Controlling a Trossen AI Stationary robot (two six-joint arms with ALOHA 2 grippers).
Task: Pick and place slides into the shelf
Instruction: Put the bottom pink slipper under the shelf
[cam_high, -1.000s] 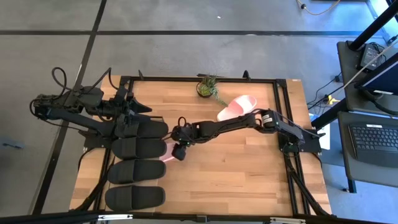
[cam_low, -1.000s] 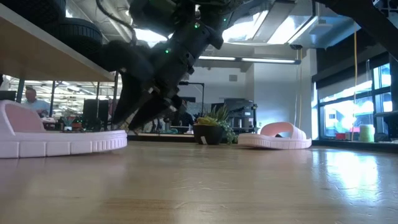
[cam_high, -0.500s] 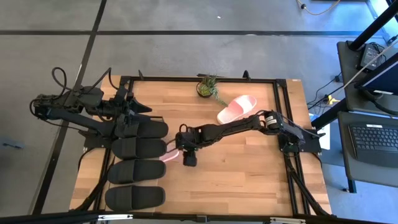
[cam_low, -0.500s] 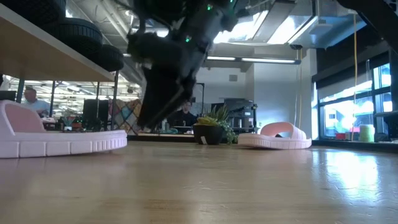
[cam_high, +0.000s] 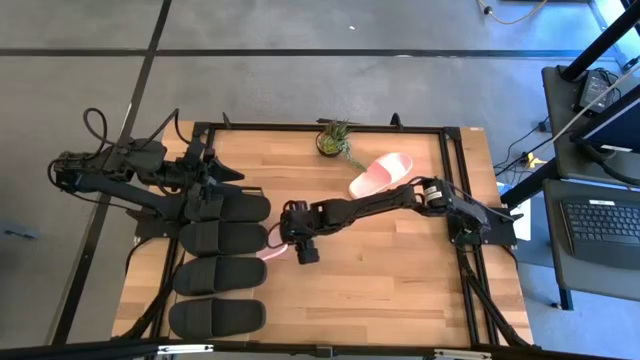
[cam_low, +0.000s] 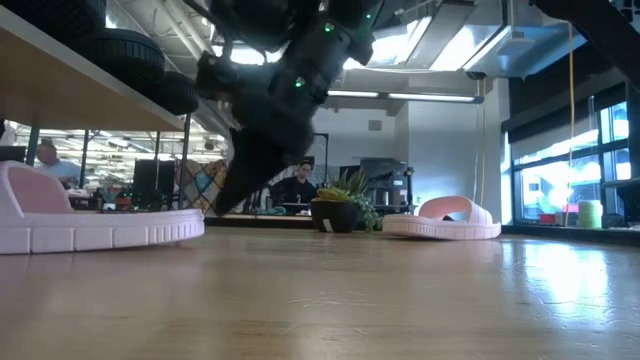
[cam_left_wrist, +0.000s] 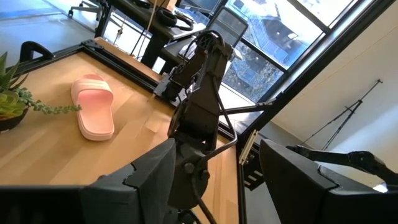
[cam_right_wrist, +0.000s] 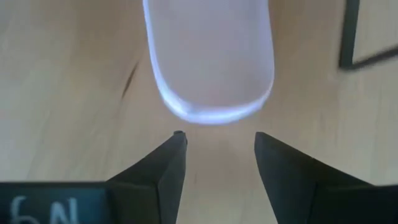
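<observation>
In the low view, bare tabletop fills the foreground. At the left edge a pale pink slide lies flat under the light-wood shelf, whose plank slants across the upper left corner. Above and just right of its toe, the right arm hangs from the top of the frame, its gripper pointing down toward the wood. Farther back, at centre, stands a small potted plant, and right of it the second pink slide lies on the table. People sit in the room behind.

The right wrist view shows the right gripper's two dark fingers spread apart and holding nothing, the rounded end of the near pink slide just beyond their tips, not touching.

From above, the right gripper sits left of centre, beside the pink slide's end, which pokes out from beneath the shelf. Four black slides lie in a column on the shelf at lower left. The left gripper rests at the column's upper end; its fingers stand apart, with nothing between them. The other pink slide lies upper right of centre, beside the plant.
</observation>
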